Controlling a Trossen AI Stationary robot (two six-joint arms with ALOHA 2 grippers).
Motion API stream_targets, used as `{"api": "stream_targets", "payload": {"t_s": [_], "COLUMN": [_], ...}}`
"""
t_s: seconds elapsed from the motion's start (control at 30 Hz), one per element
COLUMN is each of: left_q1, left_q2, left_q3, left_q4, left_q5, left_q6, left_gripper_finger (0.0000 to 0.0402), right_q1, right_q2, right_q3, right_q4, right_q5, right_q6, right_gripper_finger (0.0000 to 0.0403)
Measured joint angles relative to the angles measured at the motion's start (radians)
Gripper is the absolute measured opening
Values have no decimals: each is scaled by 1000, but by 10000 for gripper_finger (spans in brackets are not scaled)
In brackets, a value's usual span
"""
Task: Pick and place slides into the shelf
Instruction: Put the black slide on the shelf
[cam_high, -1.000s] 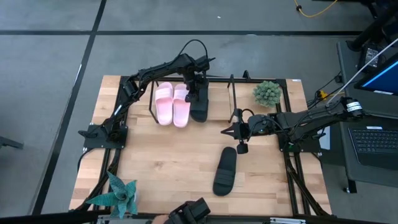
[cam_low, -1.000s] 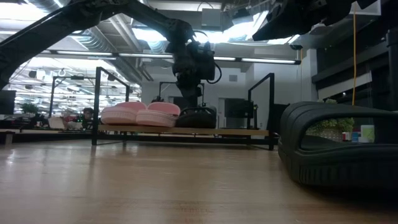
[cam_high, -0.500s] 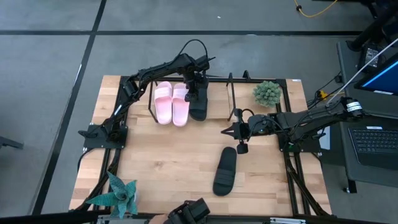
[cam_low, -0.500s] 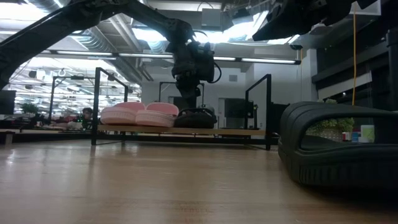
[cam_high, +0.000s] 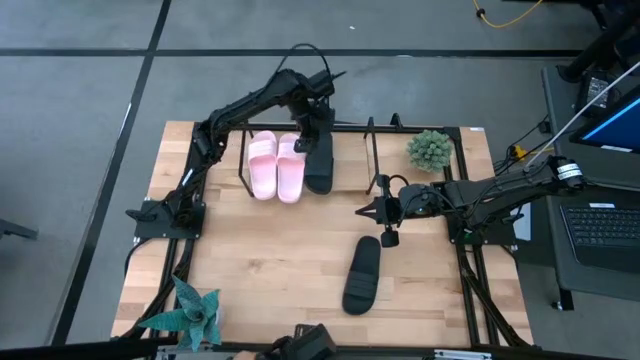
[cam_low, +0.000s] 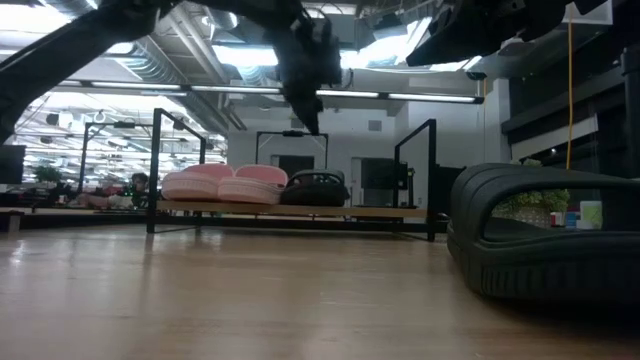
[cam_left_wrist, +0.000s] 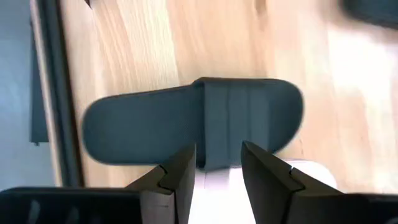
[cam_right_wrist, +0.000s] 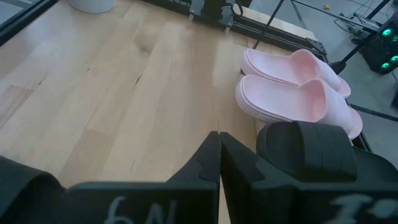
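Note:
Two pale pink slides (cam_high: 277, 166) (cam_low: 225, 183) (cam_right_wrist: 292, 87) and one black slide (cam_high: 320, 165) (cam_low: 315, 188) (cam_left_wrist: 186, 121) lie side by side, soles down, on the board of the shelf (cam_high: 352, 165) (cam_low: 380, 212) at the table's far side. A second black slide (cam_high: 362, 273) (cam_low: 545, 235) lies flat on the tabletop toward the near right. My left gripper (cam_high: 316, 122) (cam_low: 308, 120) (cam_left_wrist: 217, 177) hangs open above the shelved black slide, clear of it. My right gripper (cam_high: 366, 210) (cam_right_wrist: 219, 146) waits shut, right of the shelf and above the table.
A round green plant (cam_high: 431, 149) stands at the far right corner and a teal spiky plant (cam_high: 192, 310) at the near left corner. The shelf's upright rods (cam_low: 158, 165) rise at its ends. Bare tabletop (cam_high: 260, 260) lies between the shelf and the near edge, except for the second black slide.
My left gripper has risen straight up from the black slide on the shelf and now hangs well above it. That slide stays lying on the board beside the pink pair.

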Motion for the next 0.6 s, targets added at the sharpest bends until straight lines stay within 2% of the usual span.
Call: {"api": "stream_targets", "payload": {"t_s": [0.37,0.43,0.6], "left_q1": [-9,-28,-91], "left_q2": [-140,-156,-177], "left_q3": [19,19,19], "left_q4": [82,79,76], "left_q5": [205,239,399], "left_q6": [-35,-7,66], "left_gripper_finger": [121,121,121], "right_q1": [0,5,28], "right_q2": [0,0,0], "right_q3": [0,0,0], "right_q4": [5,5,2], "right_q5": [0,0,2], "right_q6": [2,2,7], "right_gripper_finger": [7,7,7]}}
